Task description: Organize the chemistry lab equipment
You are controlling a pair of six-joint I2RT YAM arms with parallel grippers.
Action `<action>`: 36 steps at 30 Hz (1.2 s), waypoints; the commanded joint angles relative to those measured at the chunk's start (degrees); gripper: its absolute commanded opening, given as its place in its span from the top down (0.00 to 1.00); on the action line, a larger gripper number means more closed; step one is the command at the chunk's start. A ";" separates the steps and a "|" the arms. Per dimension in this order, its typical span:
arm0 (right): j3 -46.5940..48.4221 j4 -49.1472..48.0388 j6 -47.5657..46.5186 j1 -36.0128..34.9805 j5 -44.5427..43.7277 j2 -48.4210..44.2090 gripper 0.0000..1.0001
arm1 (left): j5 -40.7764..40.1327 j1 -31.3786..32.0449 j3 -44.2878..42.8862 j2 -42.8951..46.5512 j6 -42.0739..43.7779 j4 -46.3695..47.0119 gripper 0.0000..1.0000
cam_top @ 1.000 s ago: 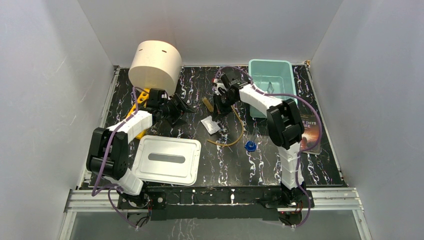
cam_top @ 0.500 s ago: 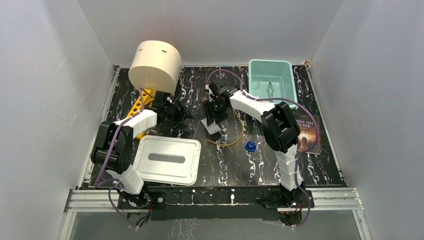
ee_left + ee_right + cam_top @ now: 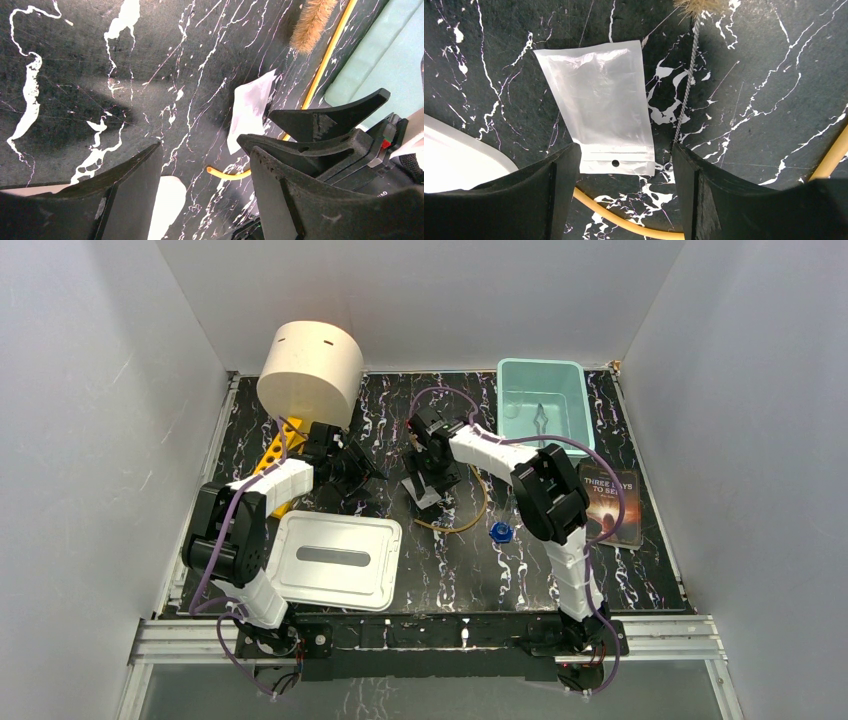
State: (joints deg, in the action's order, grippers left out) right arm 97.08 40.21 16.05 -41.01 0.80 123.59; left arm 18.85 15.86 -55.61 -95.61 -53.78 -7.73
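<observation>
Right claw [image 3: 625, 150] stands wide apart, its fingers straddling the near end of the flat white plastic packet [image 3: 596, 100] lying on the black marbled counter [image 3: 764, 115]. Left claw [image 3: 205, 150], parted and empty, hangs just beside.

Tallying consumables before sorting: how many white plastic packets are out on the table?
1. The white packet lies flat on the table, directly below the open right gripper, beside the brush. Another could be hidden beneath the white lid.
</observation>
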 commanded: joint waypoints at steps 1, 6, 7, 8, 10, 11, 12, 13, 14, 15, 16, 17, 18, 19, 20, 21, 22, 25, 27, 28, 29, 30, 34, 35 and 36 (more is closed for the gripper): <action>1.49 1.51 -0.22 -0.71 -0.44 1.15 0.26 | 0.70 0.00 -1.78 0.83 0.80 -0.39 0.37; 3.42 2.84 -0.52 -0.96 -5.63 0.87 0.29 | 0.95 -0.03 -1.94 0.47 0.92 -0.33 0.37; 4.52 3.53 -0.71 -1.08 -6.46 1.01 0.29 | 0.98 0.00 -2.01 0.43 1.06 -0.36 0.37; 5.63 4.27 -0.88 -1.23 -7.17 1.11 0.28 | 0.96 0.04 -2.06 0.43 1.12 -0.36 0.37; 7.37 5.30 -1.09 -1.55 -8.07 0.88 0.27 | 0.99 -0.03 -2.25 0.35 1.29 -0.37 0.36; 8.07 5.68 -1.23 -1.75 -8.29 0.55 0.27 | 1.01 0.04 -2.36 0.26 1.44 -0.53 0.36; 8.54 5.77 -1.38 -1.93 -8.30 0.11 0.26 | 1.01 0.05 -2.44 0.18 1.48 -0.61 0.36; 8.83 5.77 -1.51 -2.03 -8.02 -0.19 0.26 | 1.05 0.02 -2.52 0.12 1.48 -0.58 0.36; 8.95 5.76 -1.69 -2.05 -7.41 -0.20 0.26 | 1.12 0.00 -2.55 0.03 1.55 -0.54 0.36; 9.00 5.86 -1.93 -2.10 -6.62 -0.08 0.27 | 1.22 0.01 -2.49 -0.04 1.57 -0.54 0.36; 8.87 5.98 -2.06 -2.10 -6.03 0.10 0.28 | 1.28 0.00 -2.48 -0.09 1.51 -0.51 0.36; 8.73 6.13 -2.15 -2.09 -5.35 0.48 0.29 | 1.46 -0.01 -2.44 -0.10 1.54 -0.46 0.36; 8.46 6.27 -2.13 -2.06 -4.19 0.69 0.30 | 1.51 0.04 -2.46 -0.12 1.56 -0.32 0.36; 8.15 6.29 -1.99 -2.06 -3.31 0.94 0.31 | 1.49 -0.01 -2.43 -0.10 1.61 -0.35 0.36; 7.66 6.24 -1.69 -2.10 -2.65 1.02 0.31 | 1.49 0.03 -2.35 -0.10 1.63 -0.30 0.36; 7.09 6.23 -1.35 -2.06 -2.12 0.99 0.31 | 1.47 0.05 -2.38 -0.03 1.66 -0.35 0.36; 6.55 6.03 -1.03 -2.05 -1.73 0.89 0.31 | 1.51 0.03 -2.35 -0.06 1.71 -0.29 0.36; 4.91 5.13 -0.58 -2.06 -1.15 0.32 0.31 | 1.63 -0.03 -2.14 0.06 1.71 -0.35 0.36; 4.11 4.76 -0.38 -2.06 0.63 0.25 0.31 | 1.62 0.05 -1.98 0.23 1.71 -0.36 0.36; 3.87 4.91 -0.15 -2.06 0.47 0.29 0.31 | 1.63 0.02 -1.85 0.31 1.81 -0.36 0.36; 3.71 5.22 0.01 -2.08 0.06 0.55 0.32 | 1.58 -0.02 -1.85 0.38 1.81 -0.38 0.36; 3.47 5.54 0.17 -2.07 -0.37 0.69 0.32 | 1.62 0.02 -1.85 0.42 1.83 -0.47 0.36; 2.15 5.54 0.28 -1.89 -2.48 0.93 0.32 | 1.54 0.04 -1.63 0.75 1.93 -0.66 0.36; 2.01 5.57 0.29 -1.94 -2.70 1.07 0.33 | 1.46 0.02 -1.56 0.84 1.96 -0.66 0.36; 1.84 5.51 0.29 -1.88 -2.99 1.25 0.32 | 1.45 0.00 -1.45 0.93 1.98 -0.59 0.36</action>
State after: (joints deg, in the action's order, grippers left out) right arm 99.81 45.21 15.38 -42.87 -0.69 124.55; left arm 19.31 15.86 -56.34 -95.61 -52.49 -7.75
